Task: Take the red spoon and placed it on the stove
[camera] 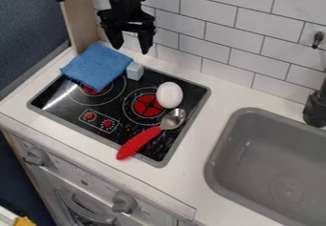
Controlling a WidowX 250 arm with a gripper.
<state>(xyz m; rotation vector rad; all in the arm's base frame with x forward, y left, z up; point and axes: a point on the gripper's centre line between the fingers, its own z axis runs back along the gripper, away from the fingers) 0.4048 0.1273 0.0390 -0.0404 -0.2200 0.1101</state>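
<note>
My gripper (pixel 130 51) hangs at the upper left, above the back of the stove, with its two fingers spread apart and nothing between them. The red spoon (pixel 139 143) lies at the right front of the black stove (pixel 64 103). Its metal bowl points to the back right, close to the white egg, and its red handle reaches over the stove's front rim. The gripper is behind and well above the spoon, not touching it.
A blue cloth (pixel 97 66) covers the stove's back left corner, with a pale blue block (pixel 135 71) beside it. A white egg (pixel 169 95) rests by the right burner. The grey sink (pixel 219 144) and black faucet (pixel 315 108) are at the right; a tiled wall stands behind.
</note>
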